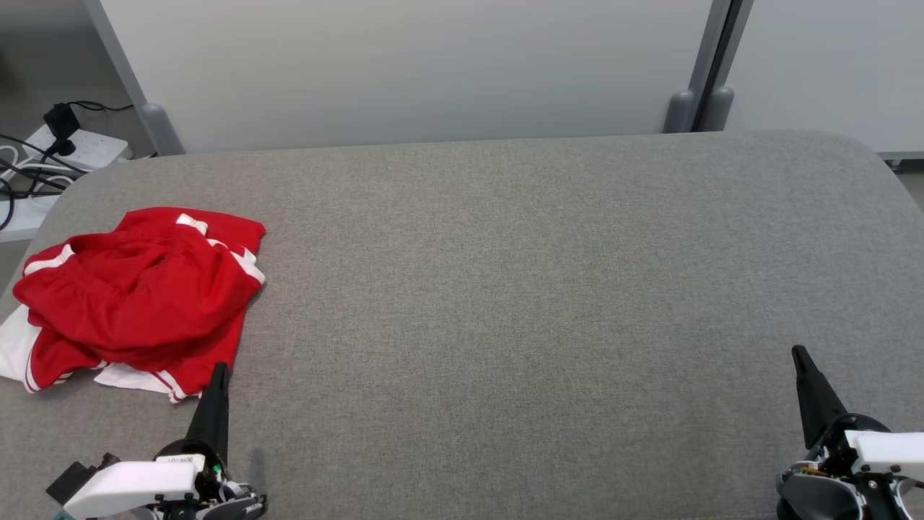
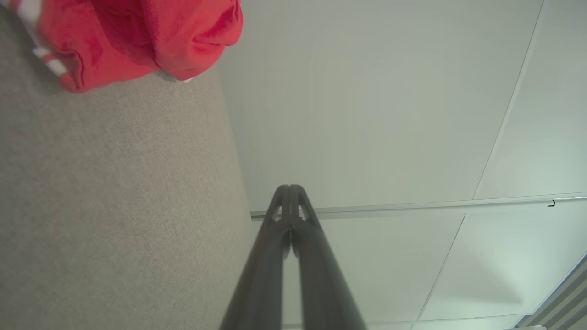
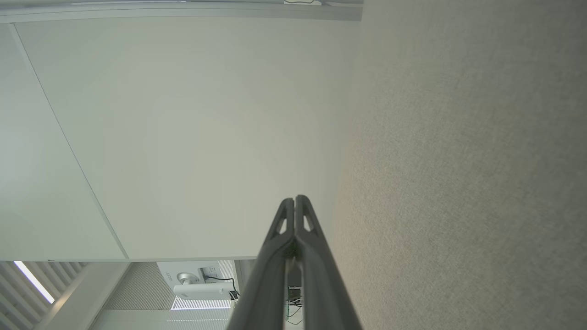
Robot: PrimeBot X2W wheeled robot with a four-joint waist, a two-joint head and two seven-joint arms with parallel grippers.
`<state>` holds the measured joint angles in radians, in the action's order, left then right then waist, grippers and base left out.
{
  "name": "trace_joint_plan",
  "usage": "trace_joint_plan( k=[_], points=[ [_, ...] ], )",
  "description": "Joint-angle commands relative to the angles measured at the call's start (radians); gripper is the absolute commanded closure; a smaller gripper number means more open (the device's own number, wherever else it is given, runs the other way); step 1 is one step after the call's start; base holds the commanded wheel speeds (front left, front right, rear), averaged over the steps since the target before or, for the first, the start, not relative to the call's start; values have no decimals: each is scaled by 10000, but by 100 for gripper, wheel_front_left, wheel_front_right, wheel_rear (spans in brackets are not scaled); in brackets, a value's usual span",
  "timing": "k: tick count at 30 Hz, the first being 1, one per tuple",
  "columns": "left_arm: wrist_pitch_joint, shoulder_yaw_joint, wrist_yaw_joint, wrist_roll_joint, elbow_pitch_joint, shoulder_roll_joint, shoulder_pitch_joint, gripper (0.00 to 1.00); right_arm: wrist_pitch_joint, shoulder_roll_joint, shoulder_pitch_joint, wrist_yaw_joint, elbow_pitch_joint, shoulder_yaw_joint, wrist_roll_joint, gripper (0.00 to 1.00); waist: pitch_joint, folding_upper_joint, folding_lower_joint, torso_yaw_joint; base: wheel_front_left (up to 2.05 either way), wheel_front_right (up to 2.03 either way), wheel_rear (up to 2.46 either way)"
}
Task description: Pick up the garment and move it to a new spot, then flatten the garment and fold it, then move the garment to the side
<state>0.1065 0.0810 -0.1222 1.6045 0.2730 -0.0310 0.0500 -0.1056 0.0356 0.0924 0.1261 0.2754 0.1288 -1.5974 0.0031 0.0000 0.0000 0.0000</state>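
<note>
While its two dark fingers are pressed together along their length and hold nothing, the left gripper (image 1: 219,373) rises from the lower left of the head view, its tip just beside the near right corner of the garment (image 1: 137,296). In the left wrist view the same gripper (image 2: 290,189) shows its tips meeting, and a stretch of bare grey cloth lies to the left of them, below the garment (image 2: 137,36). The right gripper (image 1: 800,358) stands at the lower right, well apart from the garment, and its fingers are likewise drawn together with nothing between them, as the right wrist view confirms (image 3: 296,200).

The garment lies in a crumpled heap at the left end of the table (image 1: 520,289), close to its left edge. It is bright red, soft and deeply creased, with white stripes along its hems and a small white tab at its far edge. White cloth shows under its near and left sides; whether that belongs to the same piece cannot be told.

Behind the table stand pale wall panels (image 1: 404,65), and a white power strip (image 1: 86,148) with dark cables lies on the floor at the upper left.
</note>
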Motion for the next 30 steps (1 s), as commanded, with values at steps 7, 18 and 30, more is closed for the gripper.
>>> trace_joint_plan(
  k=[7,18,30],
  points=[
    [64,324,-85,45,-281,-192,579,100,-73,146,155,46,-307,-154,-116,100,0,0,0,0,0,0,0],
    [64,324,-85,45,-281,-192,579,100,-73,146,155,46,-307,-154,-116,100,0,0,0,0,0,0,0],
    [64,324,-85,45,-281,-192,579,100,-73,146,155,46,-307,-154,-116,100,0,0,0,0,0,0,0]
  ],
)
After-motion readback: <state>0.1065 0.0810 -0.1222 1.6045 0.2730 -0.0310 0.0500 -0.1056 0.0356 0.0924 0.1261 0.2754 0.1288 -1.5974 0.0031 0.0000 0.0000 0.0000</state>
